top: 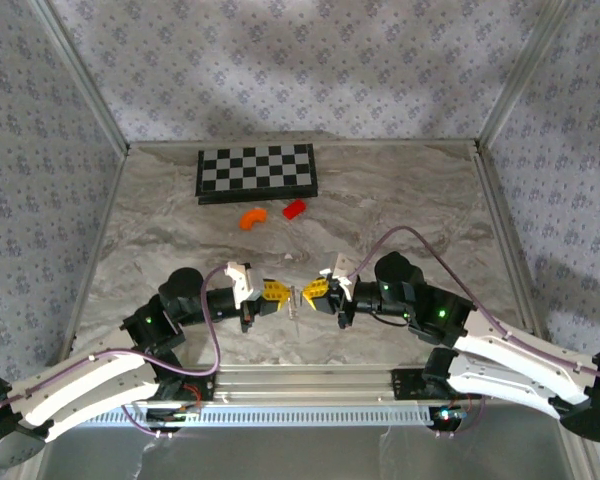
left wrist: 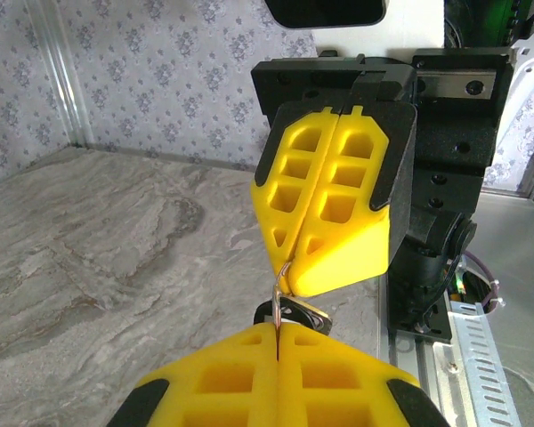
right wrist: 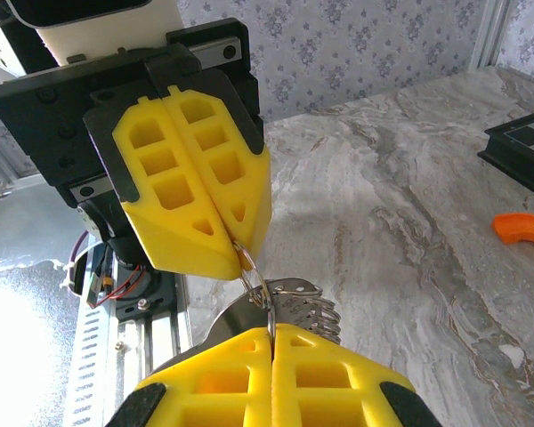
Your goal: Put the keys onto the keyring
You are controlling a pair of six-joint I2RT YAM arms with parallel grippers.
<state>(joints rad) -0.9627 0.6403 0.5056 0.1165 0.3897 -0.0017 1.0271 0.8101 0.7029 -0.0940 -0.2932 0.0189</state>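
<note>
Keyring (right wrist: 256, 277) = thin stiff wire loop. Very light, hard and slick, w/ almost no face to pinch, so I'd expect it to twist or pop out of the pads if squeezed off-centre. Best hold is prob. across the flat of the loop, away from the split end, leaving the opening free. Keys (right wrist: 298, 302) are small rigid metal pieces, also light and smooth. They'll swing and rattle on the wire, so take them by the flat head, not the toothed edge. Nothing fragile here; the risk is slipping, not breaking. Left hand (top: 284, 296) and right hand (top: 305, 293) meet tip to tip above the near-centre of the worktop (top: 400, 200), both closed w/ yellow pads pressed together. The loop spans the small gap btwn them. In each wrist view the wire runs from the opposite hand's tip into the seam of the near pads, so both seem to be pinching the keyring at opposite ends. Keys bunch just beside and under the loop, touching it, right at the fingertips. Can't tell whether either hand also grips a key, or how many are threaded on.
</note>
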